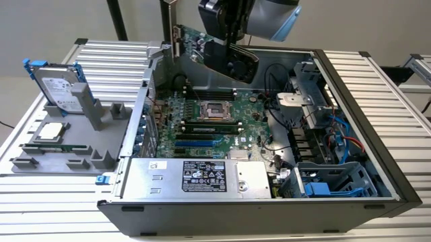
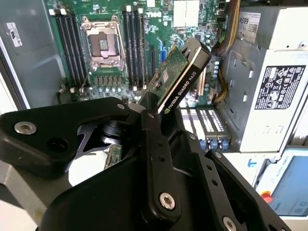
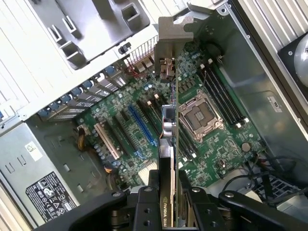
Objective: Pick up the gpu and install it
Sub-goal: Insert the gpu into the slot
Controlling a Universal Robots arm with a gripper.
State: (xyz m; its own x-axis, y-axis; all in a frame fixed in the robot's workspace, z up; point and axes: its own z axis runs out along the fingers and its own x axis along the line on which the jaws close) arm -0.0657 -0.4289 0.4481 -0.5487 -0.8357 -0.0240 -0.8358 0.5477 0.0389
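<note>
Seemingly open motherboard (image 1: 251,135) beneath gpu (image 1: 232,63)

My gripper (image 3: 169,195) is smooth matt black with bright metal screws. The gpu (image 1: 232,63) in its grip has a glossy black plastic shroud, a green lacquered board and a bare silver metal bracket (image 3: 169,43). Beneath me, the motherboard (image 3: 219,149) is shiny green and the power supply (image 1: 168,176) is dull grey sheet metal.

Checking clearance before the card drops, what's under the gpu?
The gpu, clamped in the gripper, hangs over the motherboard, between its blue slot and the processor socket in the first wrist view. The card hides the strip of board beneath it.
</note>
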